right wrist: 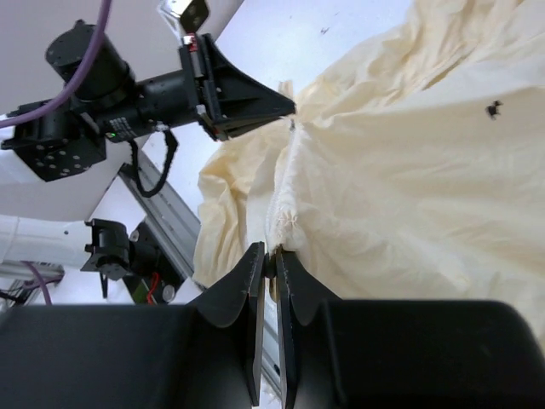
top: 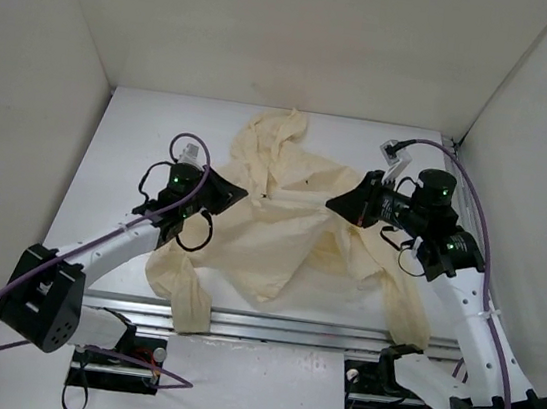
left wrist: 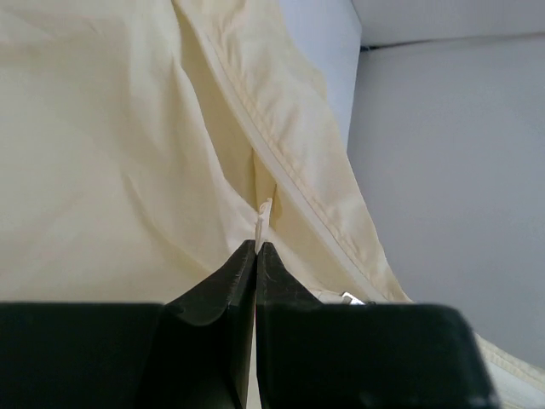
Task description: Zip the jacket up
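Jacket (top: 280, 231) between left gripper (top: 243, 193) and right gripper (top: 332, 204), rail (top: 288, 325) along near edge

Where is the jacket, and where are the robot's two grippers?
jacket (top: 280, 231): top view, middle of its front panel.
left gripper (left wrist: 256, 247): left wrist view, between its closed fingertips.
right gripper (right wrist: 271, 252): right wrist view, between its fingertips pinching fabric.

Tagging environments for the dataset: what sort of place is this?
Probably a lab robot workcell, not a home: a white table boxed in by plain white panels, a metal rail along its near edge, and a jacket spread on it.
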Controlling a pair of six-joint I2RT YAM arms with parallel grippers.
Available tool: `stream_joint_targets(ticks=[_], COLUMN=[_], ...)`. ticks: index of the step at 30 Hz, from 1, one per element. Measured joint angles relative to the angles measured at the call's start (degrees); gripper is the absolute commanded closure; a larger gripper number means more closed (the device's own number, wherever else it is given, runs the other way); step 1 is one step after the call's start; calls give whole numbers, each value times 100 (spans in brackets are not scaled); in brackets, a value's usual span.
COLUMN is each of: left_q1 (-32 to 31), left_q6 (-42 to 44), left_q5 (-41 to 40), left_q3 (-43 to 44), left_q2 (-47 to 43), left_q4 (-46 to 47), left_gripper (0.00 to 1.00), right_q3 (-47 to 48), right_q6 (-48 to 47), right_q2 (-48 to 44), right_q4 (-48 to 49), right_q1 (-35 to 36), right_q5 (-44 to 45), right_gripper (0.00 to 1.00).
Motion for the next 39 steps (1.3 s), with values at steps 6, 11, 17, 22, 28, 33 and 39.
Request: stream_joint_targets(ticks=[6, 11, 17, 22, 28, 33, 39], left_q1=[566, 1010, 1578, 1958, 2291, 2656, 3014], left_q6=[518, 848, 1182, 1427, 1615, 1733, 1856], left_q5=[-225, -369, -483, -546, -570, -577, -579], left_q3=[407, 763, 1198, 1690, 2179, 2511, 2844], left_q2=[-437, -664, -748, -739, -708, -669, -654], left_q4=[-640, -1029, -1567, -1902, -2135, -2387, -2599], left_gripper=[100, 100, 100, 100, 100, 100, 100], right_q3=[468, 874, 1436, 1875, 2577, 3364, 4282], right_q6=[-199, -380, -588, -772, -975, -1172, -1495], right_q2=[17, 87, 304, 590, 1060, 1534, 2074], right_q4=[-304, -557, -787, -874, -927, -942, -946], right_q1=[-11, -37, -37, -37, -33, -33, -35], right_q5=[391, 817, 1541, 2245, 3254, 4376, 5501], right_gripper=[100, 100, 100, 100, 100, 100, 100])
